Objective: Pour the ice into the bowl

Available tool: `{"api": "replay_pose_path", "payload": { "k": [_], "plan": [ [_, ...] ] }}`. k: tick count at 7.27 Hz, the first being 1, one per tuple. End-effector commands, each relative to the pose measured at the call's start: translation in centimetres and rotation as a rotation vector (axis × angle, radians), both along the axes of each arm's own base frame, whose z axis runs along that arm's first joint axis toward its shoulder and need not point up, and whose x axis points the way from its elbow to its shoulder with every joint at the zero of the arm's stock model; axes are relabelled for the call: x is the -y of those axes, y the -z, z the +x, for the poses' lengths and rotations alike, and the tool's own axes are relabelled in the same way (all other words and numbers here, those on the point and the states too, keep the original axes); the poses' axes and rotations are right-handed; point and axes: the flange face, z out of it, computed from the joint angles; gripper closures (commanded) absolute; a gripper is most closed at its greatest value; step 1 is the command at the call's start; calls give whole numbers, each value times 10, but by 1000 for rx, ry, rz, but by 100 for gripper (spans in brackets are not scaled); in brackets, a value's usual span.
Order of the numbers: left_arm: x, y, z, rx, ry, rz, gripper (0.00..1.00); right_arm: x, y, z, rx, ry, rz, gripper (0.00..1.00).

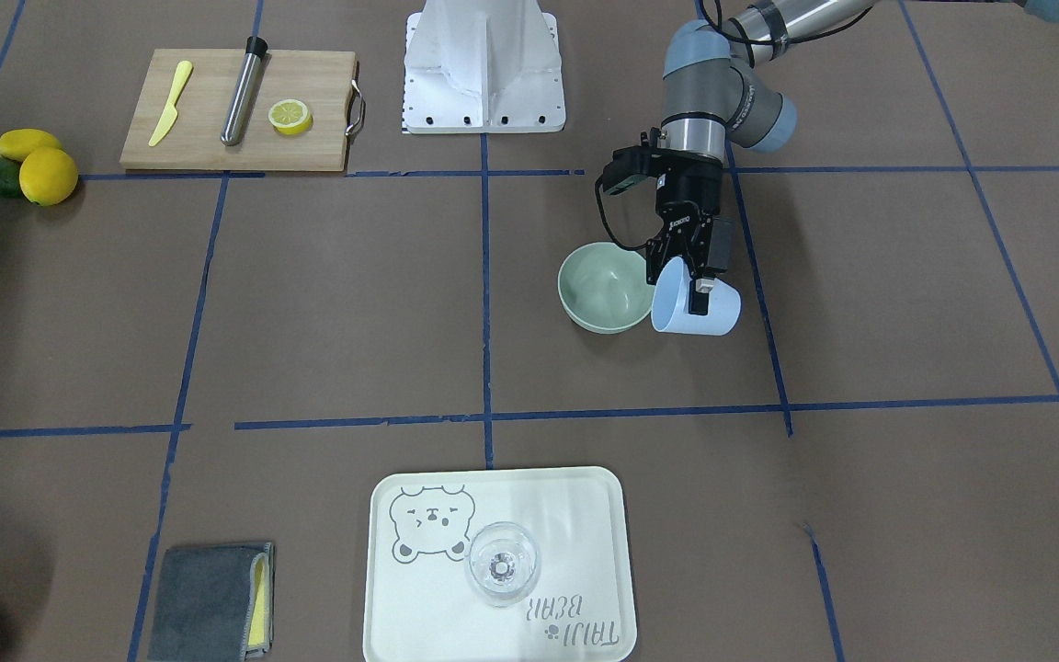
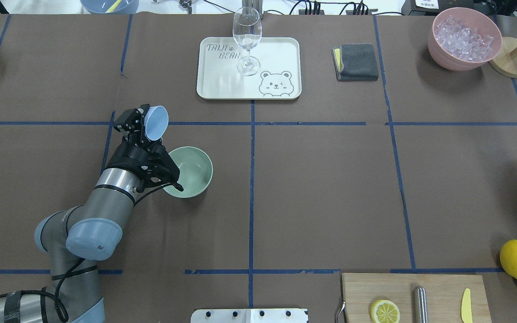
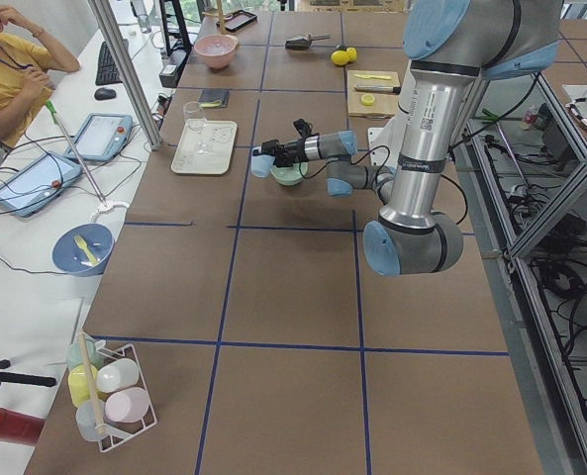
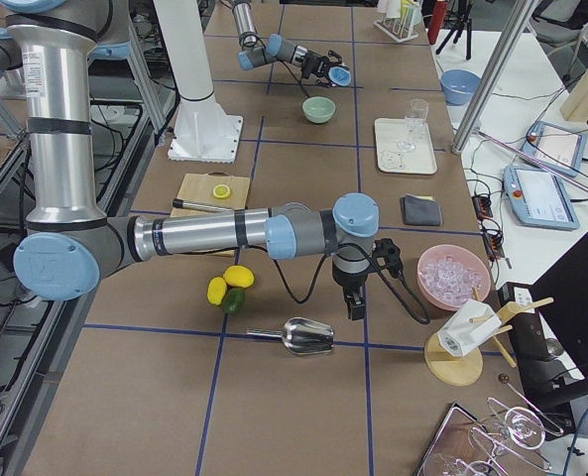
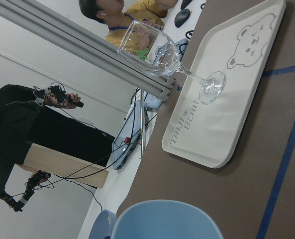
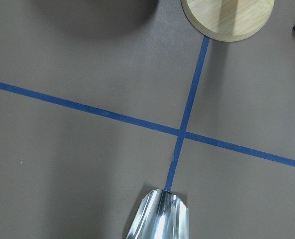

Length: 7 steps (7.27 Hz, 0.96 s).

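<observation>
Plainly can find ice (image 2: pixel 464 37) for certain only as a heap in the pink container (image 2: pixel 438 47), at the far right of the tabletop (image 2: pixel 321 188) in the overhead view and well apart from the bowl (image 1: pixel 598 280). Can see none in the bowl itself: a bare sage-green hollow in both the front and the overhead views.

Just beside its rim, on the side away from the robot and toward its left: the light blue cup (image 1: pixel 713 317), clenched across its wall by the left fingers (image 1: pixel 661 262). Held tipped over, long axis near level, mouth turned toward the bowl. Can make out no cubes in the part of the mouth on show. Hard to say whether empty, or whether clear cubes simply too small to catch.

Judging by that, pouring pose reached but nothing yet landed. Coming move hangs on one thing: getting the cup's lip over the hollow and not short of the rim, then tipping the mouth lower.

Farther out, over by the pink container: the right fingers (image 4: pixel 354 302), pointing down at the tabletop just beside a metal scoop (image 4: pixel 308 337). Cannot tell whether released or clenched. Much the farther arm from the bowl, so the left one's job.
</observation>
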Motion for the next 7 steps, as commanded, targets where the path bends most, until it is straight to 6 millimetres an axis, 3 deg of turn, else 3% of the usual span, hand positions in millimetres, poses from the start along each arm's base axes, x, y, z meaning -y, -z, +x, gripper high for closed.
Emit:
{"api": "replay_pose_path", "payload": {
  "k": [1, 7],
  "plan": [
    [-5, 2, 2, 149, -18, 53, 100, -1, -1, 0, -1, 0, -2, 0],
    [-22, 10, 8, 521, -17, 184, 100, -6, -7, 0, 0, 1, -13, 0]
  ]
}}
